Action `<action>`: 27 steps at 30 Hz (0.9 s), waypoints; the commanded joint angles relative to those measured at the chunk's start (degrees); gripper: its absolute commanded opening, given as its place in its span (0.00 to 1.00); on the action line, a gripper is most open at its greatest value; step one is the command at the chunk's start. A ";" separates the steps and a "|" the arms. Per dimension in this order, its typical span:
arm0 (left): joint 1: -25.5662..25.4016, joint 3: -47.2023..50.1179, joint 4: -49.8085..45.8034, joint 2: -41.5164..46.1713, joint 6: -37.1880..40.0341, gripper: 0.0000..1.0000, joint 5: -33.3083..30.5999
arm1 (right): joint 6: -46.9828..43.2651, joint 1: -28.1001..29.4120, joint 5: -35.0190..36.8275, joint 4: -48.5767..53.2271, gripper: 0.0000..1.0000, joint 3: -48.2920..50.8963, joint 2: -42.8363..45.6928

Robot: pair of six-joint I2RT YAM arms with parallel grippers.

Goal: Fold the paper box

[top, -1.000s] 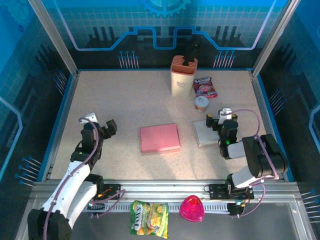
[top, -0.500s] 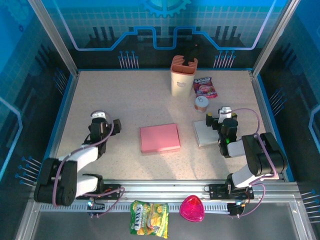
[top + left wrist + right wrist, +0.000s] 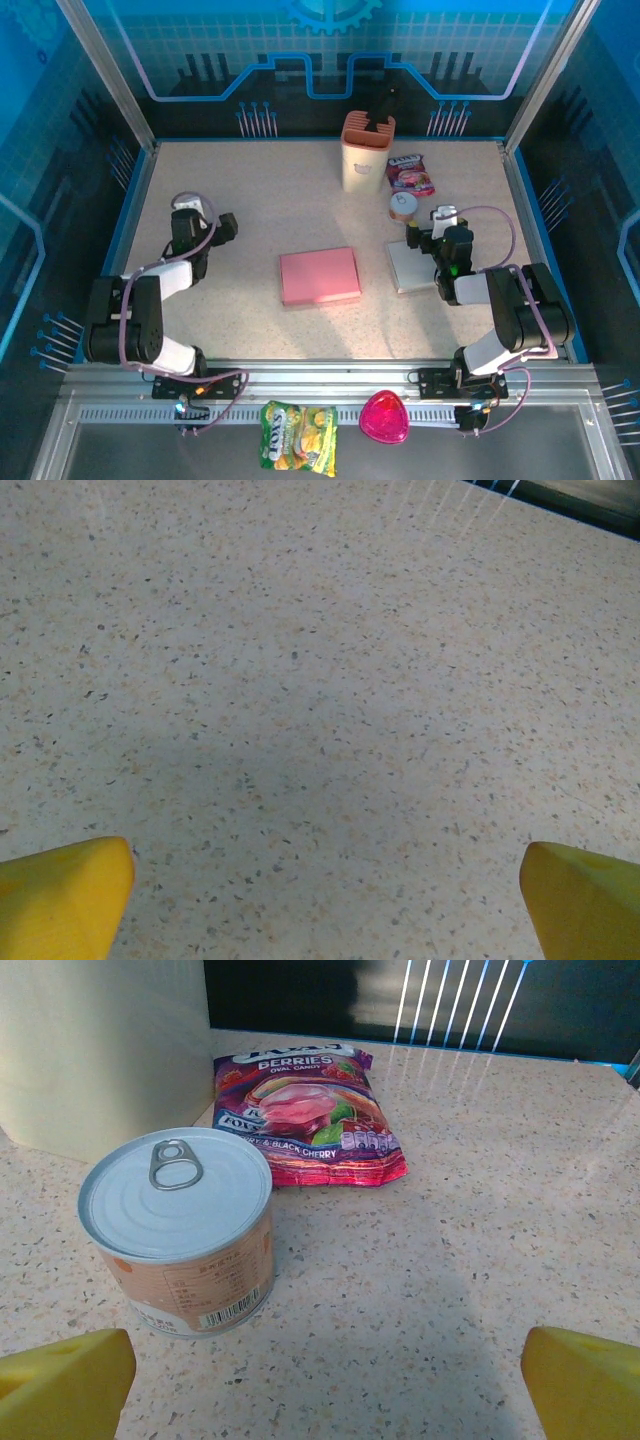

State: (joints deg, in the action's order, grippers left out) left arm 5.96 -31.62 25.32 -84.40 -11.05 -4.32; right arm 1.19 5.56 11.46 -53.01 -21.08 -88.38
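The pink paper box [image 3: 320, 276] lies flat at mid-counter [image 3: 250, 190], between the arms. The left pincer [image 3: 208, 215] and right pincer [image 3: 428, 222] gape wide, empty. Before the right one stand a ring-pull can [image 3: 178, 1228] and a purple pouch [image 3: 305, 1115] reading "BERRIES OVAL CANDY".

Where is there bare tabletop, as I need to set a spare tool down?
Bare: the far stretch left of the beige holder, and the near strip in front of the pink flat box. Crowded: far right, where the holder, berry packet, can and white sheet cluster.
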 commanded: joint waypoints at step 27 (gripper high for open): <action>-3.49 11.78 31.41 -4.49 8.21 0.99 3.19 | -0.95 -0.52 -0.53 -0.02 1.00 -0.89 -0.13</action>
State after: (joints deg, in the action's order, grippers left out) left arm 2.13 -14.70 57.84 -90.26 -4.47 -0.19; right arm 1.13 5.56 11.46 -52.90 -21.08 -88.38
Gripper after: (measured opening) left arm 0.992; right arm 0.997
